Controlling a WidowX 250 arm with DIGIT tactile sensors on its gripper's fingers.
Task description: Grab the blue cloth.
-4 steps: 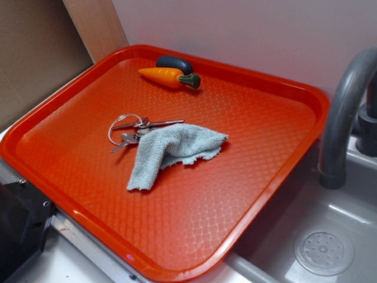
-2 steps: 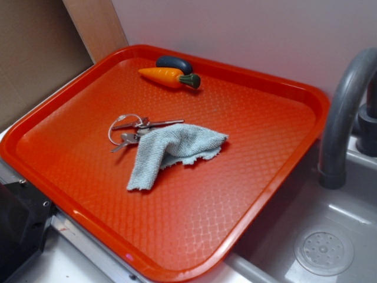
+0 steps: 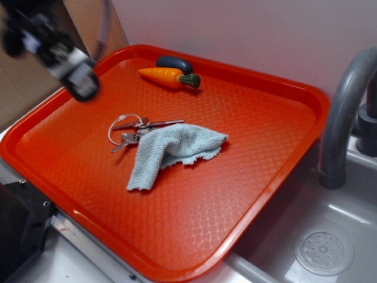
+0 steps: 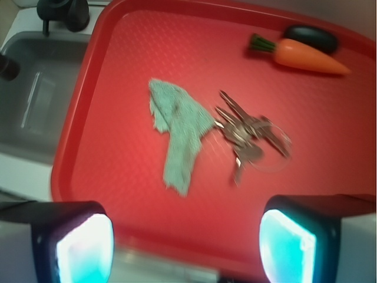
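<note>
The blue cloth [image 3: 168,153] [image 4: 179,130], a small pale blue-grey rag, lies crumpled near the middle of the red tray [image 3: 247,177] [image 4: 118,88], one corner over a bunch of keys. My gripper [image 3: 79,79] [image 4: 185,244] hovers blurred above the tray's far left edge, well apart from the cloth. In the wrist view its two glowing pads [image 4: 85,247] stand wide apart with nothing between them.
A bunch of keys [image 3: 132,131] [image 4: 250,135] on a ring touches the cloth. A toy carrot [image 3: 169,76] [image 4: 303,55] and a dark oval object [image 3: 174,62] [image 4: 311,36] lie at the tray's back. A grey tap [image 3: 347,112] and sink [image 3: 318,247] stand to the right.
My gripper has come into the exterior view at the upper left, above the tray's edge. The cloth, keys and carrot have not moved.
</note>
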